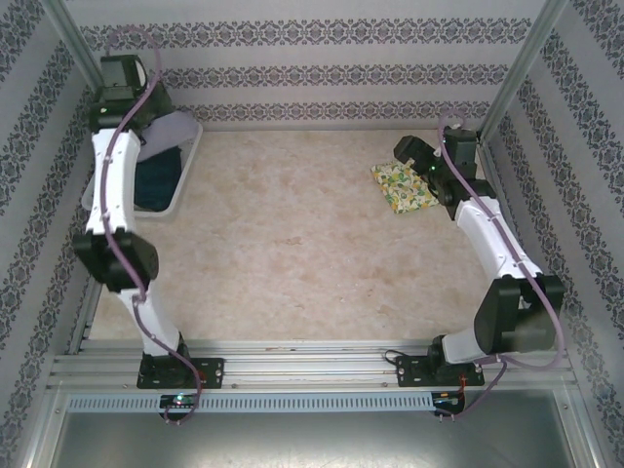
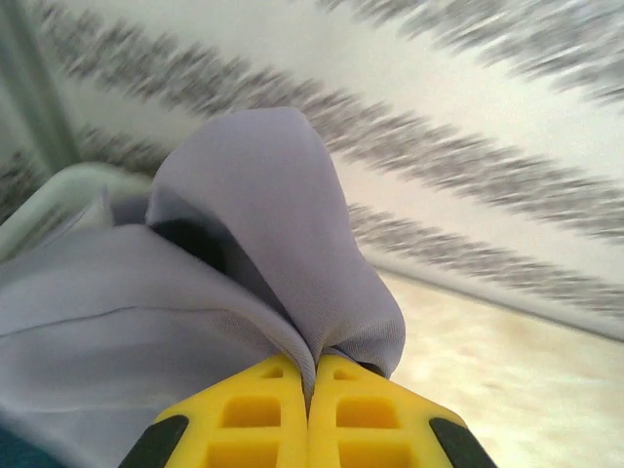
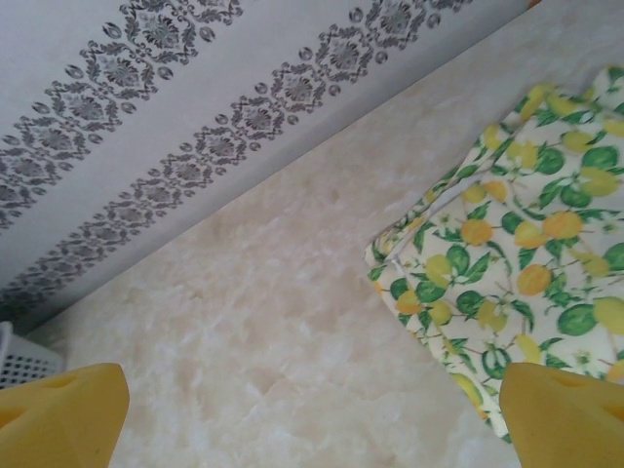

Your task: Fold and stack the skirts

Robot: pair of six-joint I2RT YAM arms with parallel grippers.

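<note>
Table (image 1: 292, 244), pale marble look, takes up most of the top view; its near edge is cut off by the rail the arms are bolted to. White basket (image 1: 188, 171) sits at the far left corner, largely hidden under the left arm (image 1: 112, 185), so only its right rim and part of the inside can be seen; in the right wrist view just a lattice corner (image 3: 18, 363) shows at the frame edge. Grey-lavender skirt (image 2: 253, 205) bulges up out of the basket; from above only a patch of it (image 1: 175, 127) shows beside the wrist. Its full outline is hard to make out, and the wall behind it is blurred in the left wrist view. Dark blue skirt (image 1: 156, 180) lies lower in the basket, half covered by the arm and the grey one. Yellow skirt (image 1: 404, 185), lemon print, lies folded flat on the table at far right, well apart from the basket; in the right wrist view it (image 3: 517, 244) runs off the right edge. Left tool (image 2: 310, 385): yellow fingers pressed together, clamped on a raised fold of the grey-lavender skirt, with cloth coming straight out of the seam between them. Right tool (image 3: 312, 419): fingers wide apart, nothing between them, bare table below, yellow skirt's corner just beside the right-hand finger (image 3: 565, 419).
</note>
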